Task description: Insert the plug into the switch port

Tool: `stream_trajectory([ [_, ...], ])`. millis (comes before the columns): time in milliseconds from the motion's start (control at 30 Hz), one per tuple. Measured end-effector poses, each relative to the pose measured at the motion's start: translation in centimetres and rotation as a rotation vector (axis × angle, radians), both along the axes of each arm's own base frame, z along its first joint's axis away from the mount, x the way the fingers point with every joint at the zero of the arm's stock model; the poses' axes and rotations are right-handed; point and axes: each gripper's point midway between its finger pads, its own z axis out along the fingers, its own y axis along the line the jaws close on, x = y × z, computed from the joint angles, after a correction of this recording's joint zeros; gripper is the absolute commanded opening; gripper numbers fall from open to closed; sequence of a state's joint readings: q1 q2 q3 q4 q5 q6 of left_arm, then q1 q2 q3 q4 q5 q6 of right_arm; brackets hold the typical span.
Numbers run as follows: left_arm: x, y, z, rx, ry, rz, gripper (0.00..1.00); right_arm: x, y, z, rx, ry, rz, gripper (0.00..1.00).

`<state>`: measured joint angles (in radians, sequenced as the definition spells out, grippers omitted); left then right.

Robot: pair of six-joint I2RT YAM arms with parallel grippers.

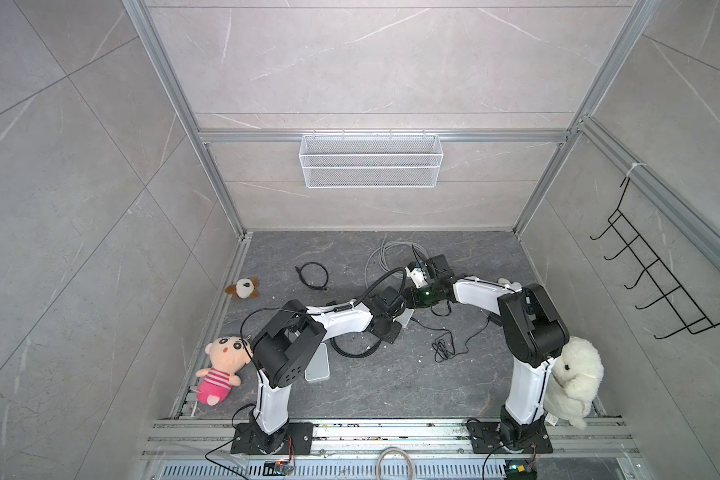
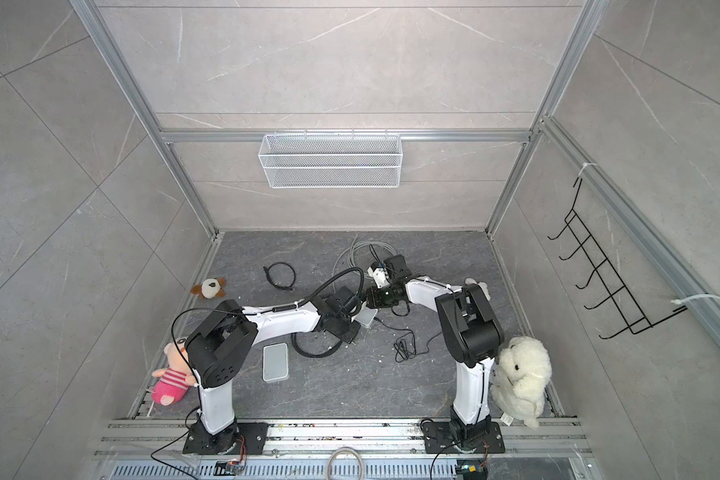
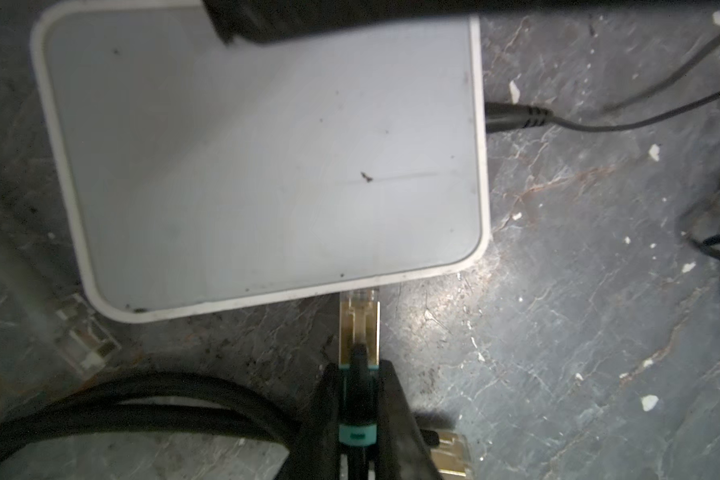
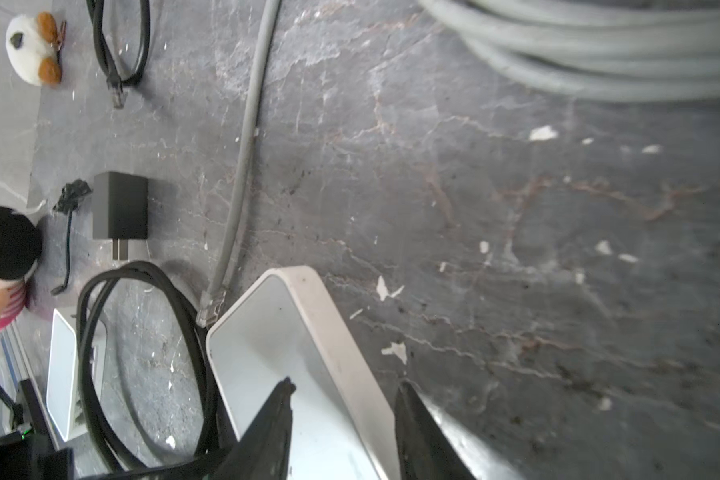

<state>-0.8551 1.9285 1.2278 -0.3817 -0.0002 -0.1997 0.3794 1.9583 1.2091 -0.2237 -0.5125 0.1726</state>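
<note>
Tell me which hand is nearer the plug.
Left. The left hand is shut on the boot of the plug, whose tip meets the edge of the switch. The right hand straddles the switch's rim on the side away from the plug, fingers apart.

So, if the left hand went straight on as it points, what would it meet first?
The white switch: the plug in the left hand reaches its edge; the port itself is hidden.
</note>
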Motion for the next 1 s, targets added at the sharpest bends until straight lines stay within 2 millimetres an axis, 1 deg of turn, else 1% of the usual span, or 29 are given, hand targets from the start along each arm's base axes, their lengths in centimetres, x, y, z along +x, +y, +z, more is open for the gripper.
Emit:
stream_trajectory([
  [100, 0.0, 0.1, 0.0, 0.012, 0.009, -0.002, 0.12, -0.7, 0.2, -0.4, 0.0, 0.02, 0.028, 0.41],
  [300, -0.1, 0.3, -0.1, 0.051, 0.03, -0.004, 0.12, -1.1, 0.2, -0.8, -0.005, 0.051, 0.047, 0.4],
  [433, 0.0, 0.5, -0.1, 0.071, 0.018, 0.003, 0.12, -1.7, 0.0, -1.1, -0.009, 0.078, 0.062, 0.38],
  [567, 0.2, 0.6, -0.1, 0.08, 0.005, 0.003, 0.12, -1.9, -0.1, -1.2, -0.005, 0.102, 0.075, 0.37],
  [767, 0.4, 0.4, -0.1, 0.068, -0.035, -0.073, 0.12, -2.3, -0.4, -1.2, -0.019, 0.099, 0.114, 0.37],
  [1000, 0.9, 0.7, -0.1, 0.057, -0.04, -0.163, 0.11, -2.0, -0.2, -1.1, -0.01, 0.097, 0.158, 0.32],
])
